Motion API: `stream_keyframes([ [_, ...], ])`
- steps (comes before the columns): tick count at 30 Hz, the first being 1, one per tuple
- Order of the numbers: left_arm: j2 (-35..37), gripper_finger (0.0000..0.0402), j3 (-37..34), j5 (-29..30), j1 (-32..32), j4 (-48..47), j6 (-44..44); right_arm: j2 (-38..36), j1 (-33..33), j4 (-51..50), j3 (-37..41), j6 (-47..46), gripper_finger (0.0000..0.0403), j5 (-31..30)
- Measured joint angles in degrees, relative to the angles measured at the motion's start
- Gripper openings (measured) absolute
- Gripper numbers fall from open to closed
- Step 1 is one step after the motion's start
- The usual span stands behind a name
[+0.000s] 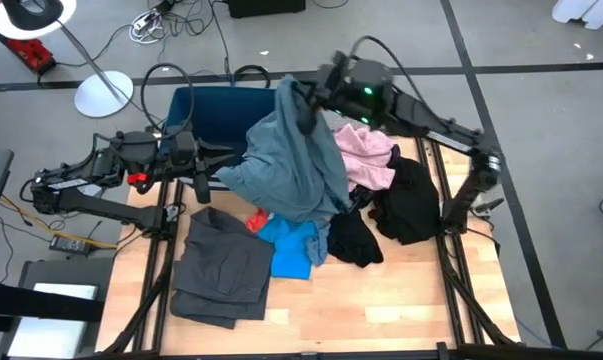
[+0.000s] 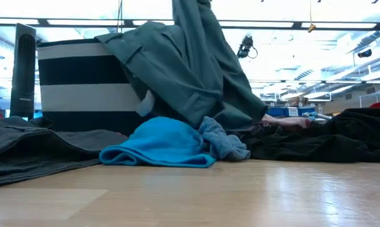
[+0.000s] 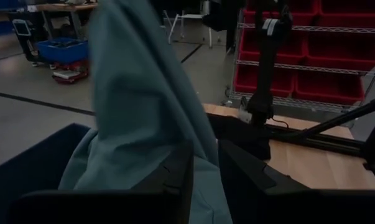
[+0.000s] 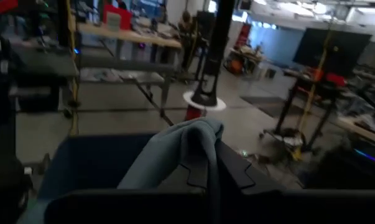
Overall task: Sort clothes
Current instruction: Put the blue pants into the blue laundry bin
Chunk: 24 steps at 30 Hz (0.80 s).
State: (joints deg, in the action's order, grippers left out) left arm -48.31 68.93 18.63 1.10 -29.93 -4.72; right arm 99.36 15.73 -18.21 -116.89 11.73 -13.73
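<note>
The grey-blue garment [image 1: 286, 160] hangs in the air, held up by the right gripper only, over the near edge of the dark blue bin [image 1: 216, 112] and above the pile on the counter [image 1: 381, 300]. The right gripper [image 1: 303, 100] grasps its top corner: in the right wrist view the fabric [image 4: 187, 149] is folded over and pinched between the two dark fingers [image 4: 234, 171], with the bin just beyond them. The left gripper [image 1: 221, 165] is beside the same garment and holds nothing; in the left wrist view the cloth [image 3: 143, 124] hangs beyond its fingers [image 3: 175, 180], which are slightly apart.

Under the hanging cloth lie a bright blue garment [image 1: 293, 250] and a small red-orange piece [image 1: 258, 220]. Beside the left fingers, lower on the counter, a dark grey garment [image 1: 221, 265] lies flat. Below the right fingers are a pink garment [image 1: 366, 155] and black clothes [image 1: 406, 205], touching each other.

In the low view the bin [image 2: 82, 85] shows a striped wall, and the grey-blue garment [image 2: 190, 69] drapes in front of it.
</note>
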Motion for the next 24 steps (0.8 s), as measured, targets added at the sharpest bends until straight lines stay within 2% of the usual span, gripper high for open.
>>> stream_keyframes([
  [3, 0.00, 0.0080, 0.00, 0.04, 0.00, 0.02, 0.01, 7.25, 1.27, -0.05, -8.16, -0.50, 0.0003, 2.58],
  [7, 0.00, 0.0080, 0.00, 1.93, 0.00, 0.00, 0.03, 16.23, 2.49, -1.40, -17.78, -5.76, 0.0003, 7.78],
  [12, 0.46, 0.0080, 0.00, 5.40, 0.00, -0.02, 1.33, 19.38, 3.15, -0.45, -16.31, -12.42, 0.0007, 11.69],
  [16, 1.25, 0.0080, 0.00, 5.56, 0.02, -0.09, 1.57, 20.97, 3.39, -7.21, -16.20, -14.79, 0.0025, 13.18],
  [24, 1.88, 0.0080, 0.00, 5.52, 0.01, -3.23, 1.51, 20.75, 2.38, -18.66, -16.18, -14.93, 0.0099, 14.82],
])
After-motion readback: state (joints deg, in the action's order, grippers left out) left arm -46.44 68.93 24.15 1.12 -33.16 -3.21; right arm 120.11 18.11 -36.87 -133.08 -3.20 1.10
